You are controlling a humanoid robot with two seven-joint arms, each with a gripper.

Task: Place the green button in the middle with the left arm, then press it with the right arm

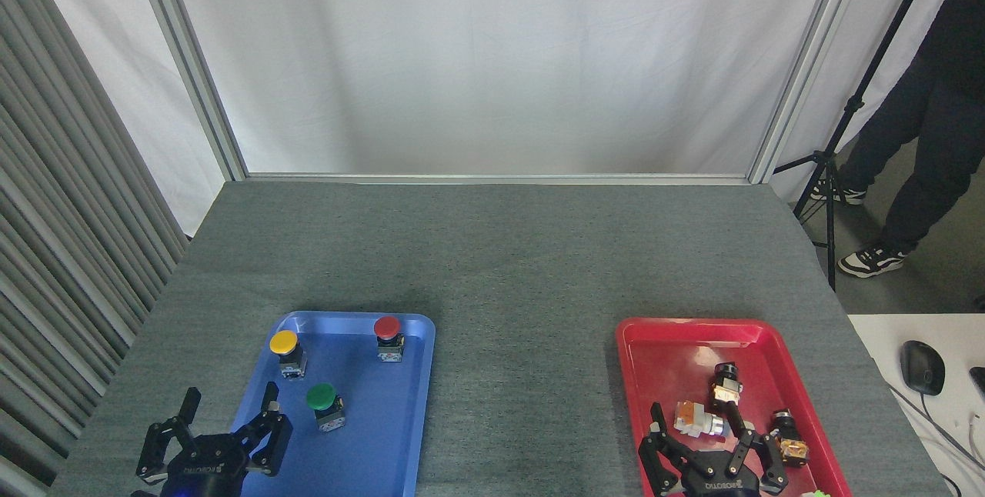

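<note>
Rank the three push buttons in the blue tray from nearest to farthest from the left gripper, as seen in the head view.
From the left gripper:
1. Green button, just to its right, in the near middle part of the blue tray.
2. Yellow button, at the tray's far left corner.
3. Red button, by the tray's far right corner.

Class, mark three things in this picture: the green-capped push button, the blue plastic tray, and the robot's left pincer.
green-capped push button (321, 396), head view, on its round dark-green cap.
blue plastic tray (422, 374), head view, on its right rim.
left pincer (228, 414), head view, midway between its black jointed fingertips, which stand spread.
</note>
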